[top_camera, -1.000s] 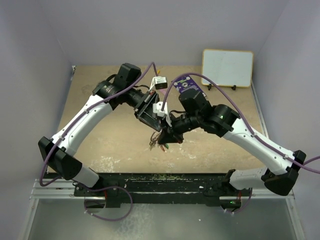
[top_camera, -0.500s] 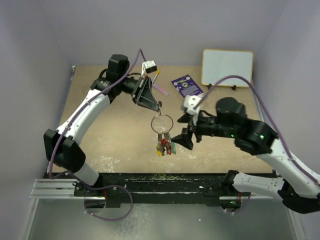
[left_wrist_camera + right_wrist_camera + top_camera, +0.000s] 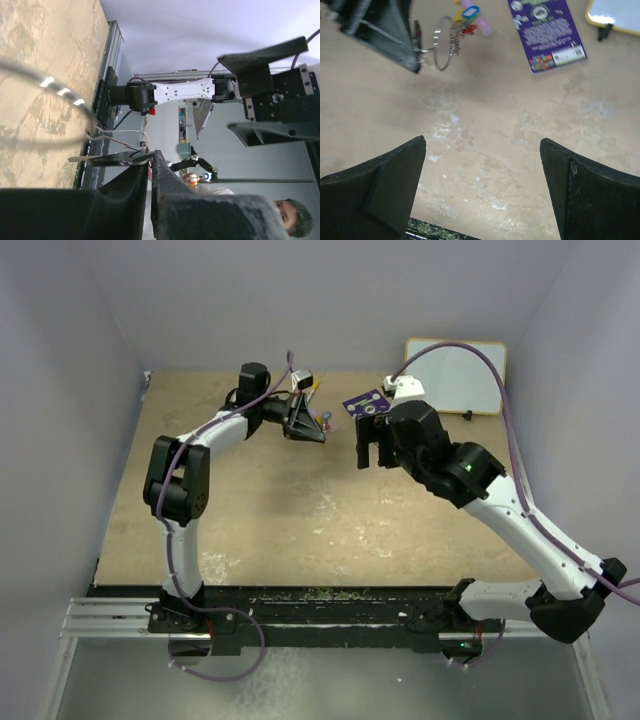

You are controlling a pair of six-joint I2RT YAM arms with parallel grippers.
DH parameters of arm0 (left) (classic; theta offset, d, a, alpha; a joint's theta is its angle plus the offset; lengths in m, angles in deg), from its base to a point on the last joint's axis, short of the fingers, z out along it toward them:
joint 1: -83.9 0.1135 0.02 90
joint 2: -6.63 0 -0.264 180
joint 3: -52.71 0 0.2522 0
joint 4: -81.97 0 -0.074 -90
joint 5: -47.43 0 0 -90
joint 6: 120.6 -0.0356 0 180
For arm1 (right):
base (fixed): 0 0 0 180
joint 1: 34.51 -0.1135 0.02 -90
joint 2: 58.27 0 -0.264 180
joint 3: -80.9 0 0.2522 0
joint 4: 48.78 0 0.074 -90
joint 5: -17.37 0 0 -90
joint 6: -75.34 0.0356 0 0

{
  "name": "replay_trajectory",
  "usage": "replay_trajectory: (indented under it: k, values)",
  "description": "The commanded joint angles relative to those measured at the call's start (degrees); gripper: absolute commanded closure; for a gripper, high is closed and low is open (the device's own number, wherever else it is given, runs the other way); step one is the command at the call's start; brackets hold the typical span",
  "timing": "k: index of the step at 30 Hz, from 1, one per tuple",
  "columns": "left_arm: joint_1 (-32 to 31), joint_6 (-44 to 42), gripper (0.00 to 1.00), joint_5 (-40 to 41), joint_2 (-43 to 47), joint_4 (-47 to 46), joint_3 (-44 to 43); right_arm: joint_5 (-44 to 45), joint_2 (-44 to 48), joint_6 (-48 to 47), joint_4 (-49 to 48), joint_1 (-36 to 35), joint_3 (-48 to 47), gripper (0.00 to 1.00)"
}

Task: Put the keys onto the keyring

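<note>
The left pincer (image 3: 414, 60) is clamped narrow on a flat metal piece linked to the ring (image 3: 439, 66) in the upper left of the right wrist view. It grips only that piece, likely so the loop stays free. The keys (image 3: 466, 20) bunch at the ring's far side, apparently already threaded on, just left of the card (image 3: 545, 32). The right pincer (image 3: 482, 192) stands wide and empty over bare bench (image 3: 485, 125), probably keeping clear.
</note>
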Motion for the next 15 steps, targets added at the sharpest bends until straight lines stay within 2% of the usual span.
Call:
replay_trajectory:
  k: [1,4,6,8,12,15]
  values:
    - [0.1,-8.4,0.88,1.0,2.8,4.6,1.3,6.1,3.4,8.5,0.2,3.4,-0.7,0.00]
    - [0.2,-36.8,0.83,11.9,2.1,38.9,-3.8,6.7,3.4,9.6,0.7,3.7,-1.5,0.00]
    - [0.2,-46.2,0.79,19.8,2.0,50.2,-6.2,6.9,2.4,10.2,1.9,3.8,-2.7,0.00]
    - [0.5,-49.3,0.79,22.5,2.0,54.7,-6.6,7.8,1.0,11.8,3.5,3.9,-4.4,0.00]
    - [0.9,-52.4,0.79,28.7,4.8,56.4,-4.7,10.8,-1.6,14.2,5.4,3.9,-6.8,0.00]
    - [0.9,-54.4,0.75,39.3,9.9,56.1,-3.9,14.8,-3.6,15.9,7.3,3.8,-8.3,0.00]
